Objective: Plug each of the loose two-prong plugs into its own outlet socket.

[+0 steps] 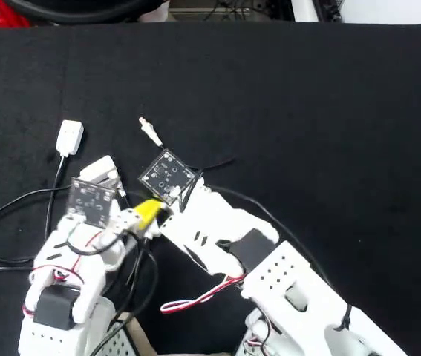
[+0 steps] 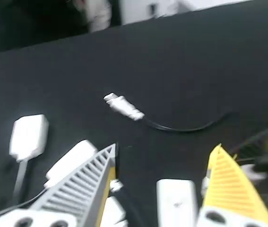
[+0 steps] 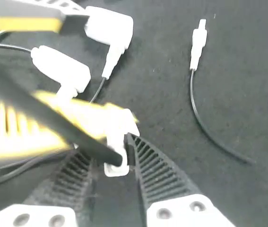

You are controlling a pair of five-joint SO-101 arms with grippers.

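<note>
Black covers the whole bench, so the white things are easy to see. The right pincer is closed on a small white piece and pinches it by its sides. I think it is a plug or a socket, but I cannot tell which. The left pincer is open wide, with its grey finger and yellow finger on each side of a white block. That block looks like a different piece. I think the two arms meet this close so one can hold the pinched piece steady while the other takes a better grip. At about eleven o'clock from the pincers lies a fat white plug on its wire, with a long white part nearer the left arm. At twelve o'clock a thin little plug lies free, its black wire trailing toward four o'clock. I see none of them joined to a socket, so most of the job is left.
</note>
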